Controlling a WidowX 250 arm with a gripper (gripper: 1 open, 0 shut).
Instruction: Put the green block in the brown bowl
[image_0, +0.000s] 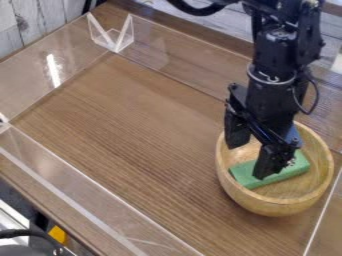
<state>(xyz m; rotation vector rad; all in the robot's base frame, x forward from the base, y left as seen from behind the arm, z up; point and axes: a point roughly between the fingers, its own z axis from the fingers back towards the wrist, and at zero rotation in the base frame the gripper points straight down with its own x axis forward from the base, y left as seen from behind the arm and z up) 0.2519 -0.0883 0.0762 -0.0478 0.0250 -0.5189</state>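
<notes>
Jaws: spread wide, empty, gripper (259, 150) pointing down over the bowl
Green block (286, 169): flat, smooth bar lying inside the bowl
Brown bowl (238, 186): round grained wood, thick rim, near right of table (120, 120)

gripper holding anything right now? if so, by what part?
Nothing is held. The gripper is open, its fingers spread over the green block, which lies loose inside the brown bowl.
</notes>
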